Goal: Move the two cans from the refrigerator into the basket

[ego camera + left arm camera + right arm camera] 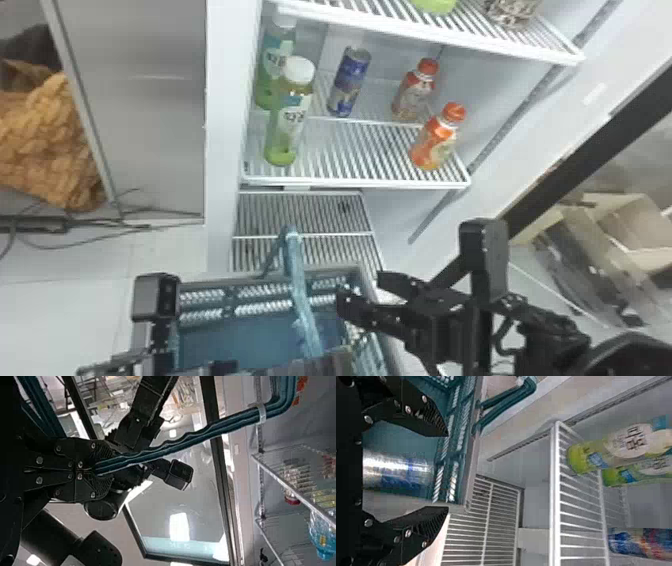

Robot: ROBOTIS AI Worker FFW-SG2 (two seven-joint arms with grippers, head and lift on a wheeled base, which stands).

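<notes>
Nearest, the left gripper is clamped on the blue-green handle of the basket, while the right gripper sits at the basket's right side with its fingers spread and a can still between them. This silver-and-blue can lies inside the basket. Farther off, the other can, a blue one, stands on the refrigerator's middle shelf, between two green bottles with white caps on the left and two orange-capped bottles on the right.
</notes>
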